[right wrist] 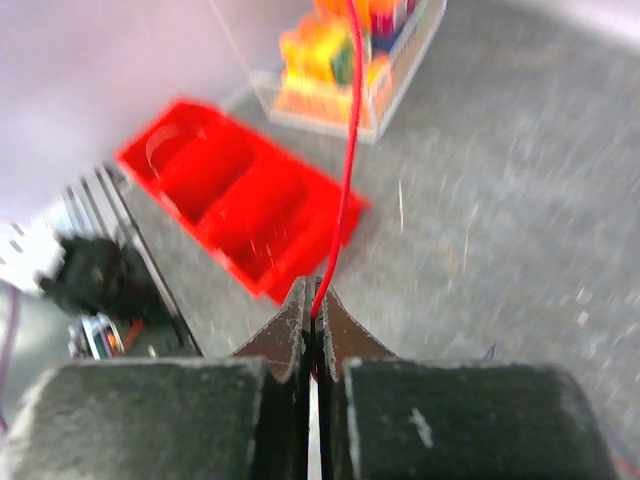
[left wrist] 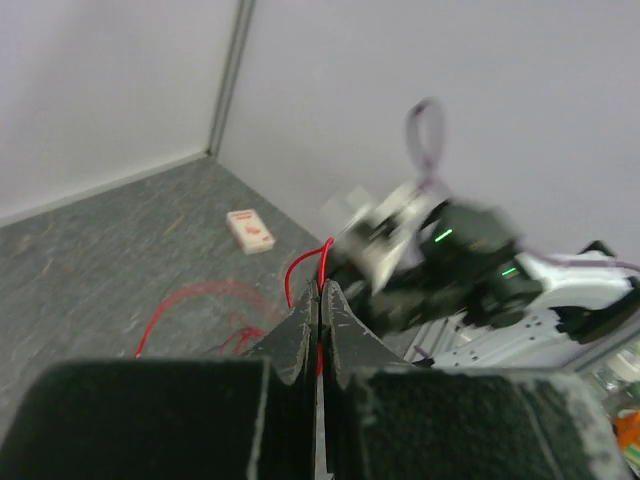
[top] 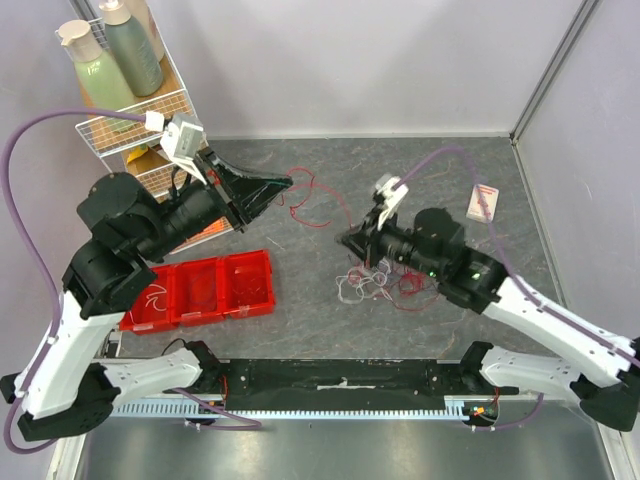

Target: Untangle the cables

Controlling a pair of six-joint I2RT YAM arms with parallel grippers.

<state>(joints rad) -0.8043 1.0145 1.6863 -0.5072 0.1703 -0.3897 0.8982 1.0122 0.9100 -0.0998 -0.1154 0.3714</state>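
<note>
A thin red cable [top: 312,205] hangs in the air between my two grippers. My left gripper [top: 283,184] is shut on one end of the red cable [left wrist: 326,262], raised at the left. My right gripper [top: 346,238] is shut on the red cable [right wrist: 347,170] too, near the table's middle. A tangle of red, white and dark purple cables [top: 375,282] lies on the grey table under the right arm. More red cable loops [left wrist: 190,300] lie on the table in the left wrist view.
A red compartment tray [top: 205,290] lies at the front left. A wire rack [top: 130,125] with bottles stands at the back left. A small white-and-red card [top: 484,203] lies at the back right. Grey walls close in the back and right.
</note>
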